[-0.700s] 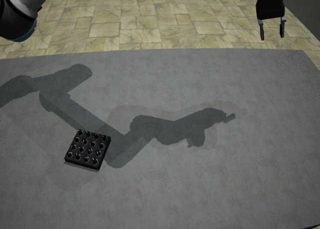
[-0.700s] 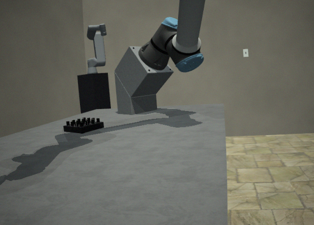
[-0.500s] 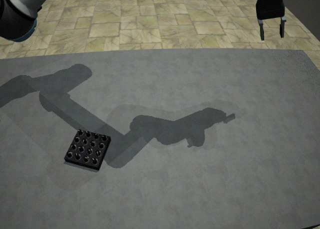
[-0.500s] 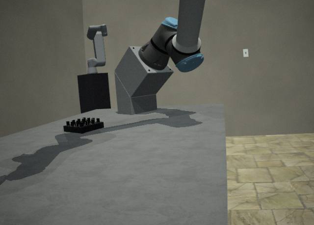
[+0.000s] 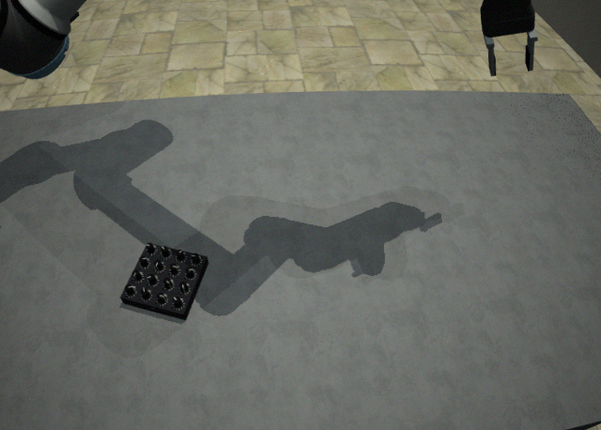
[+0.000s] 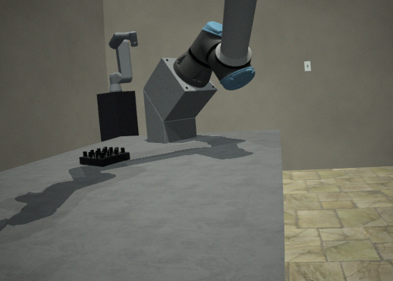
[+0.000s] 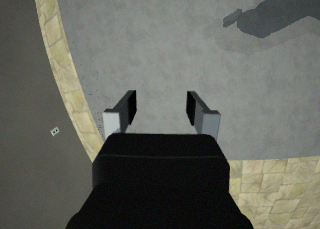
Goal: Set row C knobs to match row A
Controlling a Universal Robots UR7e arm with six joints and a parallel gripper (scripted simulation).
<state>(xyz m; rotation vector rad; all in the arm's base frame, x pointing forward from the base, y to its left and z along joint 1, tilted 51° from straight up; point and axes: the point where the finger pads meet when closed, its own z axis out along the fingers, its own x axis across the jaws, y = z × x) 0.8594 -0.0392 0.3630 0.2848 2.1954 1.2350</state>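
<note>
The black knob box [image 5: 160, 289] [image 6: 103, 160] stands flat on the grey table, left of centre in the top view, turned a little. Its black knobs stand in a grid of four by four with pale marks round them. Printed names, the socket and the exact directions of the white lines are too small or hidden to tell. My gripper [image 5: 511, 71] [image 7: 161, 101] is open and empty, high up and far from the box, at the upper right in the top view. The box is not in the wrist view.
The grey table [image 5: 388, 343] [image 6: 206, 208] [image 7: 165, 49] carries the arm's shadows, one reaching the box's right side. The arm's base [image 6: 171, 97] stands at the table's far end in the exterior view. Behind it, a small grey robot arm [image 6: 124, 61] stands on a black pedestal [image 6: 118, 116].
</note>
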